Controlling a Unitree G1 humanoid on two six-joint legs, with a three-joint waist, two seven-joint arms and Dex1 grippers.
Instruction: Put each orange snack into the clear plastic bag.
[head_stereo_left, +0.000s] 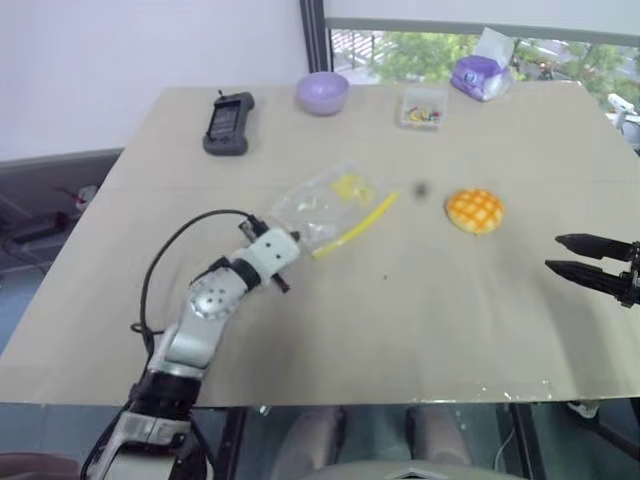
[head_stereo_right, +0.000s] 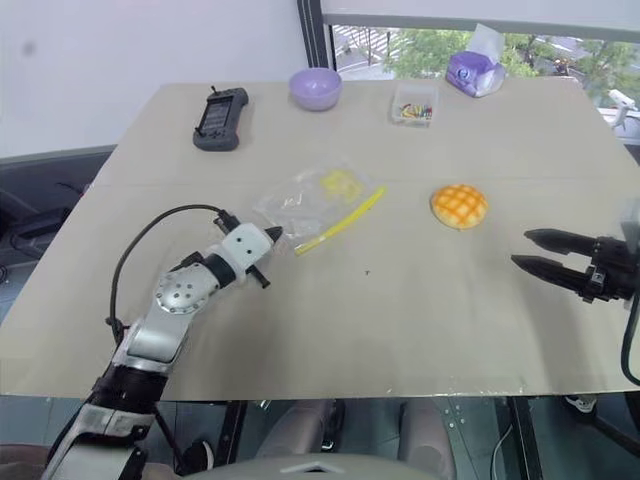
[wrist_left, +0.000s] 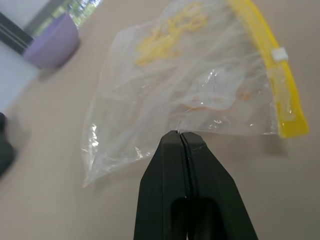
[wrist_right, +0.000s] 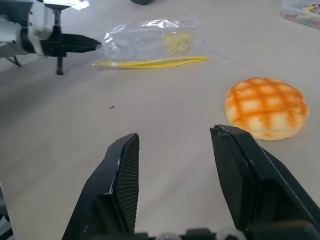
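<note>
The clear plastic bag (head_stereo_left: 327, 205) lies flat near the middle of the desk (head_stereo_left: 420, 320), its yellow seal strip (head_stereo_left: 356, 226) along the edge toward the frame's right; it holds nothing but a faint yellow print. Toward the upper part of the frame stand a purple bowl (head_stereo_left: 322, 93), whose inside cannot be made out, and a small clear box (head_stereo_left: 423, 109) of colourful bits.

The orange snack (head_stereo_left: 474, 211) sits on the bare desk to the right of the bag, well apart from it. The left hand (head_stereo_left: 279, 236), at the bag's lower-left corner, has its black fingers pressed together on the bag's edge. The right hand (head_stereo_right: 532, 250), at the right edge of the frame, hangs with its fingers spread and empty, below and to the right of the snack.

The left wrist view shows the film crimped at the closed fingertips (wrist_left: 180, 137), which the head views leave too small to judge. The right wrist view shows the snack's criss-cross top just beyond its own open fingers (wrist_right: 125, 165).
</note>
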